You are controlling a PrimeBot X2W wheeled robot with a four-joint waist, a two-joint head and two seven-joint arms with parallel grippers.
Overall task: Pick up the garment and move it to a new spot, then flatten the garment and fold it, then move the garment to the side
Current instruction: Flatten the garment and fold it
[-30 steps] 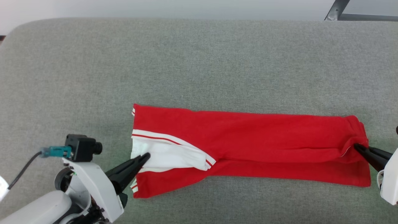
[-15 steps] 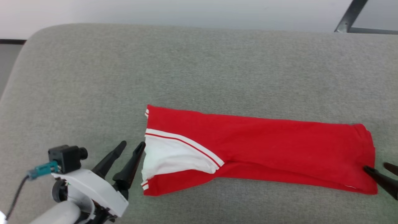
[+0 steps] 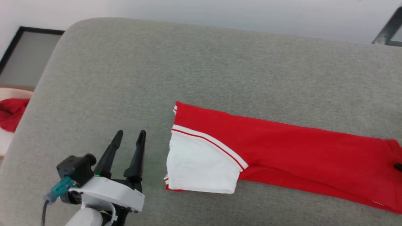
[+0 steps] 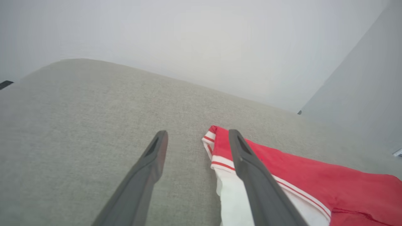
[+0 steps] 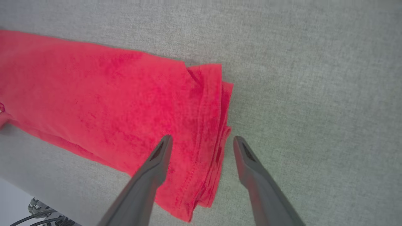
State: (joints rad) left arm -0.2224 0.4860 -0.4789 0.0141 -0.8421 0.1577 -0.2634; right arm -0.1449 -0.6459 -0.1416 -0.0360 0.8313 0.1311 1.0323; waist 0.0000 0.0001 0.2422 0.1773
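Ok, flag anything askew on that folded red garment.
At the left end of the garment, the white sleeve lies on top and pokes past the strip's near edge. At the right end, seen from the right wrist, the stacked hem layers are staggered, not flush. Otherwise it lies flat on the cushion.

The garment [image 3: 282, 150] lies left to right on the padded surface [image 3: 188, 62], the left gripper [image 3: 131, 133] beside its left end, the right gripper [image 5: 202, 139] over its right end, and a basket [image 3: 12, 92] holding a cloth [image 3: 11, 113] beyond the surface's left edge
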